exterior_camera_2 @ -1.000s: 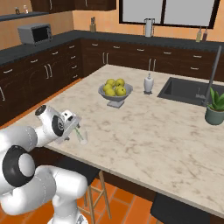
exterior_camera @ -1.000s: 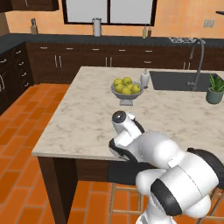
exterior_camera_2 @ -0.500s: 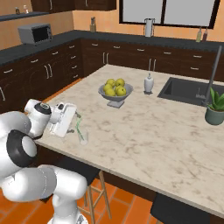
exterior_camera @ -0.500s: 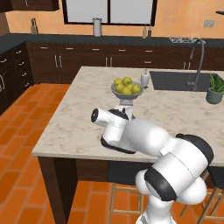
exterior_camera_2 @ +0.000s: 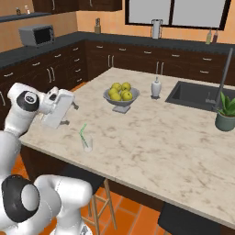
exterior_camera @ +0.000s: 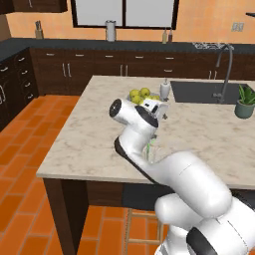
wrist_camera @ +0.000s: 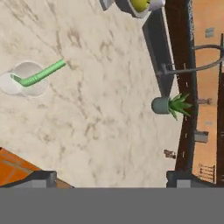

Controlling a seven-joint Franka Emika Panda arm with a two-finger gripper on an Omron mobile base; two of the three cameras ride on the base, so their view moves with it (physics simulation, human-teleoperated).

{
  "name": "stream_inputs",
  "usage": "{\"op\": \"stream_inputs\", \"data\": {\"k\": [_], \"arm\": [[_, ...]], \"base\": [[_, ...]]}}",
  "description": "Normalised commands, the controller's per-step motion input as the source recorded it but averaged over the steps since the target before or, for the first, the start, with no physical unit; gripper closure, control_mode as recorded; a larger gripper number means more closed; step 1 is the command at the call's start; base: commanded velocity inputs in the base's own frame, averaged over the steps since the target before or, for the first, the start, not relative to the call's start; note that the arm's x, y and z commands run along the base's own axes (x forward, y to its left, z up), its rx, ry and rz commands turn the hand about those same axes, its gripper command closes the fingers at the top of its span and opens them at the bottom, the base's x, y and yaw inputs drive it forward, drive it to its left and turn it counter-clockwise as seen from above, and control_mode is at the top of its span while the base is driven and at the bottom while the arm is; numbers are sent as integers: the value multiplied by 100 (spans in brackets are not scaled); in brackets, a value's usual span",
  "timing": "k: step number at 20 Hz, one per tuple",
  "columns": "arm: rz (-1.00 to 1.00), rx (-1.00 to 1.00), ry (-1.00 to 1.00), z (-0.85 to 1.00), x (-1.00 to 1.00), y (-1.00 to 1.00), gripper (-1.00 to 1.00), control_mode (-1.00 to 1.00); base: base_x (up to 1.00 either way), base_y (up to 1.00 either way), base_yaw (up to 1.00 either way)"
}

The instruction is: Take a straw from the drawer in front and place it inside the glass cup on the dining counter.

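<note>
Change: since half a second ago the gripper [exterior_camera_2: 69, 114] has lifted and swung away from the glass cup [exterior_camera_2: 86, 144], leaving the straw [exterior_camera_2: 82, 133] in it.
Straw: thin light-green stick, leaning in the glass cup, its upper end poking over the rim.
Fingers: spread wide, pinching nothing; the straw sits apart from them, lower and off to one side.
Glass cup: small clear tumbler near the front edge of the dining counter [exterior_camera_2: 151, 133], well apart from the fruit bowl [exterior_camera_2: 120, 99].
Fruit bowl: grey, holding yellow-green fruit; white dispenser bottle [exterior_camera_2: 156, 87] just beside it.
Plant pot [exterior_camera_2: 224, 120]: to the right of the fruit bowl, by the sink [exterior_camera_2: 197, 94].
</note>
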Motion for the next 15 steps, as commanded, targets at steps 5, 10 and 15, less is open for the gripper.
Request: {"op": "stream_inputs", "data": {"k": [5, 10, 15], "arm": [[0, 58, -12, 57, -100, -99, -100, -100], [-5, 58, -1, 1, -100, -91, -100, -100], [-6, 39, -3, -24, -100, -37, -100, -100]], "base": [[0, 0, 0], [0, 0, 0], [0, 0, 0]]}}
